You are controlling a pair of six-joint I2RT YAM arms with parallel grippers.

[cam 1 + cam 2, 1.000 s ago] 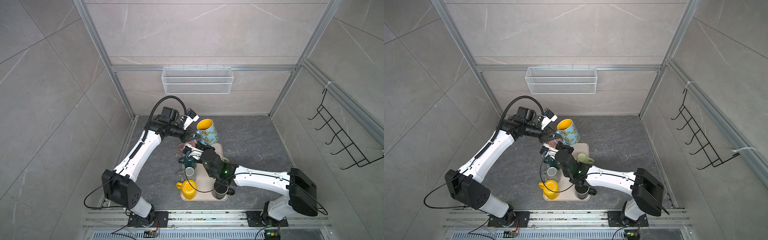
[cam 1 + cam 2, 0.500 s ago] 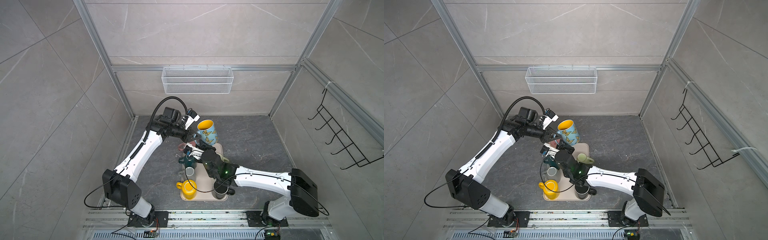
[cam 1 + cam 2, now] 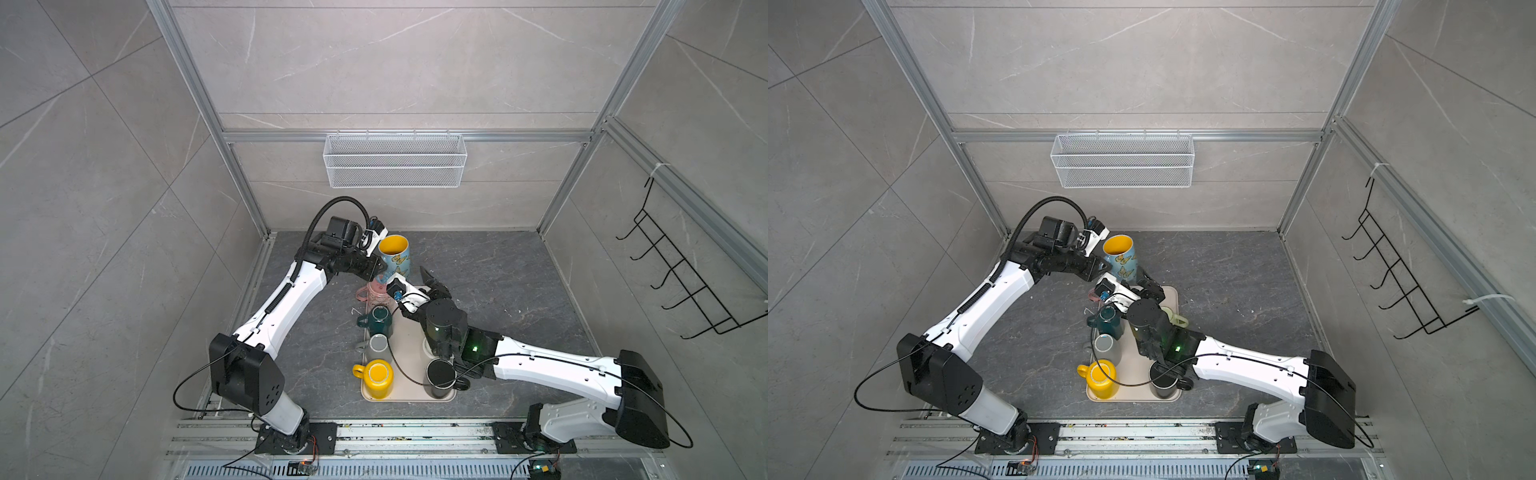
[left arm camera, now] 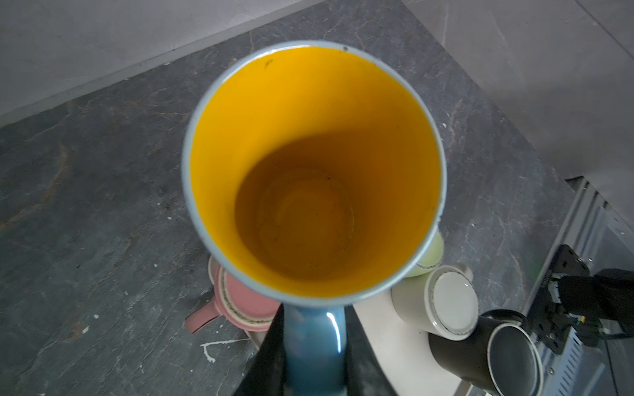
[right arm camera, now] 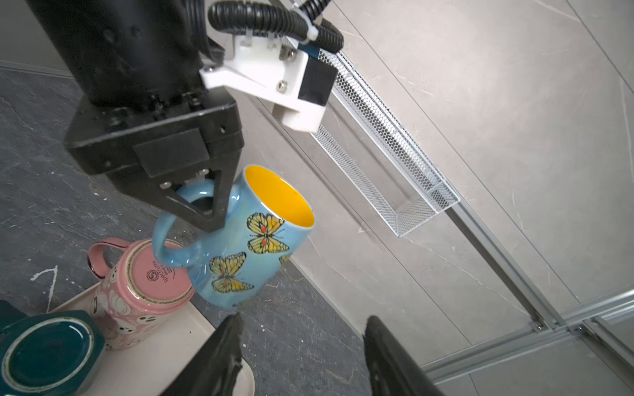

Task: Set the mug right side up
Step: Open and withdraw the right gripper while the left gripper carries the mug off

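- Now gripping the handle with left fingers: butterfly mug aloft, mouth up, slightly tilted, over the upturned pink mug at the tray end.
- Holding right fingers apart just below, touching nothing, probably making room for a one-armed set-down.

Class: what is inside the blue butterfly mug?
Nothing: the left wrist view looks right into the butterfly mug, down to its bare yellow bottom. Only what lies beneath the mug is covered.
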